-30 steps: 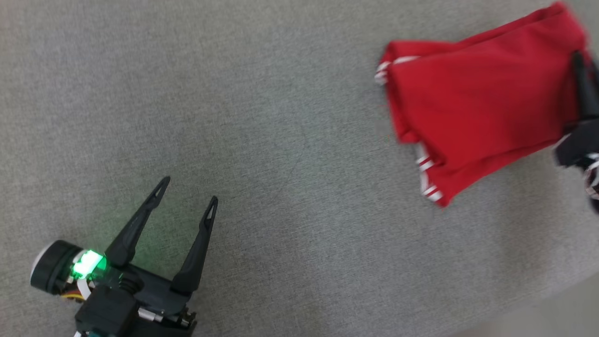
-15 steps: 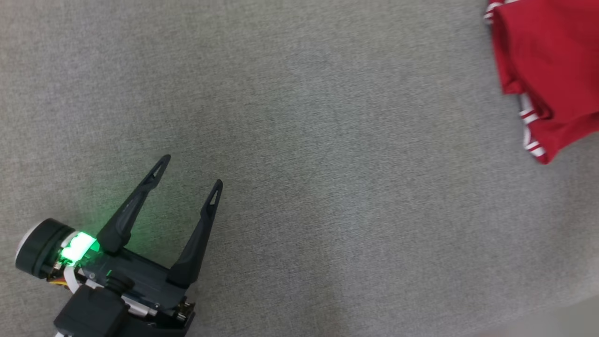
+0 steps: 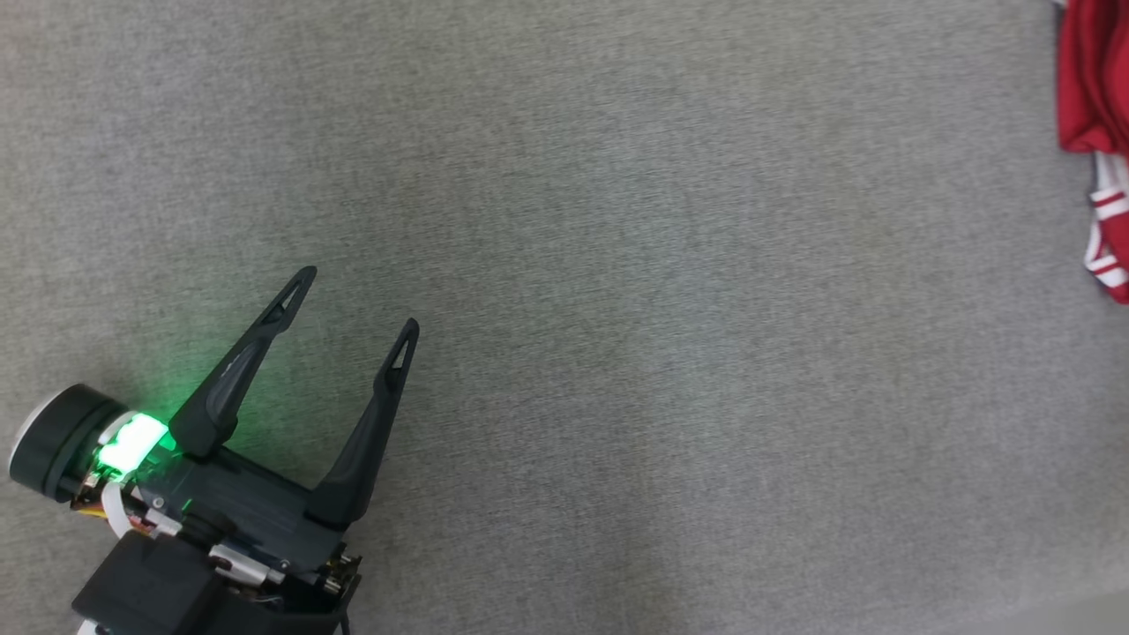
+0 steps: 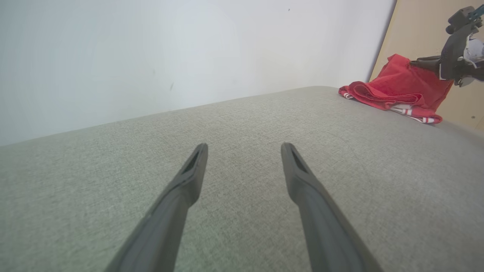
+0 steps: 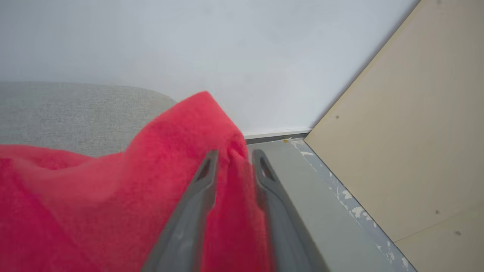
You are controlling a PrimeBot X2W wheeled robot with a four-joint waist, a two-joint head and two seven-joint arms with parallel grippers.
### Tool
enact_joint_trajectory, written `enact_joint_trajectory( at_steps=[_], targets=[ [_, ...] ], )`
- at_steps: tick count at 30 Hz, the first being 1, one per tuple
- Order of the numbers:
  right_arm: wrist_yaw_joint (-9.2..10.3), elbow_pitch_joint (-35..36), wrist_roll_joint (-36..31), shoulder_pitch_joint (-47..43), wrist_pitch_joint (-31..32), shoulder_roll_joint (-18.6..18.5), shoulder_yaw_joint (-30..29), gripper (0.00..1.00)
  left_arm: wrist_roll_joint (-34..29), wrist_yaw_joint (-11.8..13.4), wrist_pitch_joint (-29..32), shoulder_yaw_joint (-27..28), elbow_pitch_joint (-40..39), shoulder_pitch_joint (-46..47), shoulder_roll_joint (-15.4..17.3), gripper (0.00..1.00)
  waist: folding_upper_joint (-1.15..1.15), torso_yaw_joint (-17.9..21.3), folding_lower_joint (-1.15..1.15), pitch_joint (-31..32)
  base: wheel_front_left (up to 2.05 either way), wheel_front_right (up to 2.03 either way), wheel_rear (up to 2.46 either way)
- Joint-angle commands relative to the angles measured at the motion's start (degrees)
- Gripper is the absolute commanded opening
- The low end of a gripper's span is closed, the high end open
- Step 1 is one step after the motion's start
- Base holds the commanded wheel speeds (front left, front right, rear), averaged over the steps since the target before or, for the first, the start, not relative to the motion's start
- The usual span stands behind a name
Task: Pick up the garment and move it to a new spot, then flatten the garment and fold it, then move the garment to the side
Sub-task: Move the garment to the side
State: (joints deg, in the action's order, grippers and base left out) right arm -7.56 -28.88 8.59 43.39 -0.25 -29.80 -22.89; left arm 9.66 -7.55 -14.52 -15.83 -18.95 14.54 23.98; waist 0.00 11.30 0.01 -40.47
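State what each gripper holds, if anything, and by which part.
The right gripper is releasing the red garment, a raised fold of cloth still between its fingers; the left gripper is open, holding nothing.

A broad stretch of the grey fabric surface [image 3: 617, 309] is being left open from 10 to 4 o'clock in the head view. The 8 o'clock corner is being occupied by the left gripper [image 3: 357, 300], fingers spread wide. The 2 o'clock edge is being taken up by the red garment [image 3: 1094, 88], a fold being released from between the right gripper's [image 5: 235, 154] fingers. Beyond the far edge, passage is being blocked by a pale wall [image 4: 151, 56] and a tan board [image 5: 416, 132].
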Motion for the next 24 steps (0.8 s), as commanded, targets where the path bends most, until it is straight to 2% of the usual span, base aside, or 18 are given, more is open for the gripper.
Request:
enact_joint_trajectory(
  at_steps=[1,5,8,13,14,16,24],
  targets=[
    [0.17,-0.4,-2.7,1.2,-1.4,0.3,-1.7,1.00,-0.1,0.2,0.1,0.3,0.7,0.7,0.6,1.00,0.00,-0.7,-0.01,-0.3,0.00,0.00,0.00],
    [0.17,-0.4,-10.7,2.8,-6.3,2.7,-5.0,1.00,0.3,0.6,-0.1,0.3,1.5,0.4,0.0,1.00,0.00,-1.6,-0.01,0.9,0.00,0.00,0.00],
    [0.17,0.2,-12.9,3.4,-9.2,6.0,-3.3,1.00,1.1,1.2,-0.4,0.3,1.9,-0.2,-1.2,1.00,0.00,-2.1,-0.01,2.9,0.00,0.00,0.00],
    [0.17,-0.1,-12.6,2.5,-11.4,11.4,3.3,1.00,2.6,2.1,-0.6,0.4,3.8,-1.4,-3.8,1.00,0.00,-3.6,-0.01,8.0,0.00,0.00,0.00],
    [0.17,-0.1,-12.6,2.5,-11.4,11.4,3.3,1.00,2.6,2.1,-0.6,0.4,3.8,-1.4,-3.8,1.00,0.00,-3.6,-0.01,8.0,0.00,0.00,0.00],
    [0.17,-0.1,-12.0,0.8,-11.9,14.3,7.0,1.00,3.8,3.5,-0.7,2.2,6.1,-2.1,-5.2,1.00,0.00,-4.8,-0.01,11.4,0.00,0.00,0.00],
    [0.17,-1.8,-9.0,-3.4,-13.5,18.4,17.0,1.00,7.6,6.1,-0.6,7.8,11.3,-4.4,-9.7,1.00,0.00,-8.4,-0.01,20.0,0.00,0.00,0.00]
  ],
)
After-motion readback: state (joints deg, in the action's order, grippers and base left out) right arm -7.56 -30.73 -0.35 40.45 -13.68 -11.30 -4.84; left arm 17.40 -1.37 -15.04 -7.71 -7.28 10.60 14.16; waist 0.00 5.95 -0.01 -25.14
